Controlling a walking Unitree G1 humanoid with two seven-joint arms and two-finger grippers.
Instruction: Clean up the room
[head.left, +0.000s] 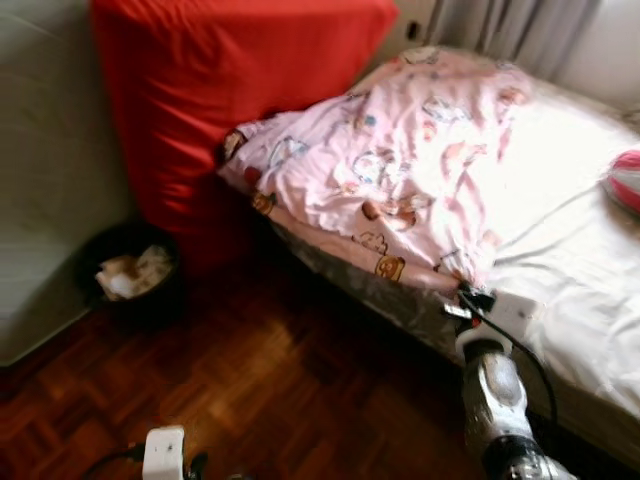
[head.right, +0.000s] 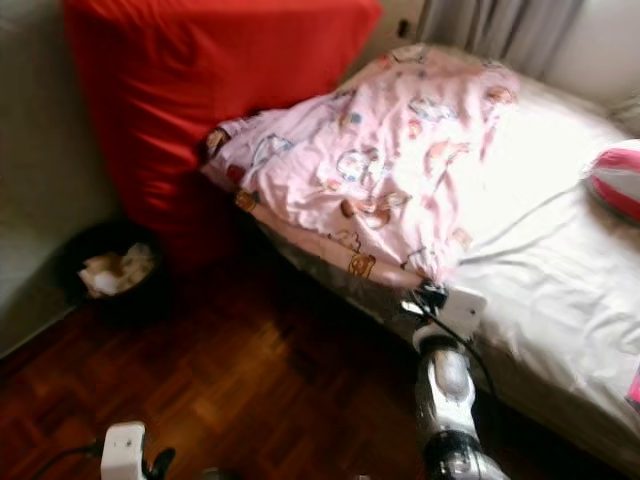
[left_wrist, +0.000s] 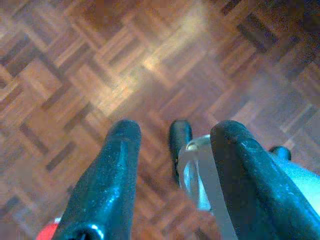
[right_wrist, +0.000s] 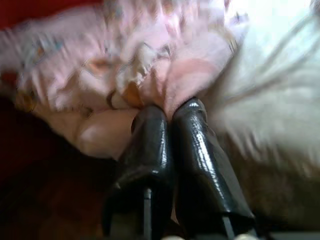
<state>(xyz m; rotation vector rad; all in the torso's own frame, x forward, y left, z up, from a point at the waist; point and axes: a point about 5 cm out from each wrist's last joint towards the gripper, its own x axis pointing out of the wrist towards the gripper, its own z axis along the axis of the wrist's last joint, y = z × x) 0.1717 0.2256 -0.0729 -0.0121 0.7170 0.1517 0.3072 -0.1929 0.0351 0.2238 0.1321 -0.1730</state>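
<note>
Black waste bin (head.left: 130, 275) standing on the parquet floor (head.left: 270, 390) in the corner between the grey-green wall (head.left: 50, 170) and the red-covered upright block (head.left: 220, 100); holding crumpled pale paper or tissue (head.left: 133, 272), lying loose near the top; no label readable on the bin.

No brand or legible writing anywhere; pink blanket (head.left: 400, 170) printed with small cartoon figures, too blurred for reading.

Blanket lying bunched across the near corner of the bed (head.left: 580, 270), overhanging the mattress edge and touching the red block; white sheet showing beside it; pink-and-red striped item (head.left: 625, 180) resting at the far right edge of the bed; grey curtain (head.left: 520, 30) hanging behind.

Right hand (right_wrist: 167, 112) reaching the blanket's lower hem at the bed edge; fingers (right_wrist: 200, 150) pressed together, closed, tips touching the pink fabric; not possible telling whether cloth is pinched between them.

Left hand (left_wrist: 170, 150) hanging low over the bare parquet, fingers (left_wrist: 107, 185) spread apart, open, gripping nothing.
</note>
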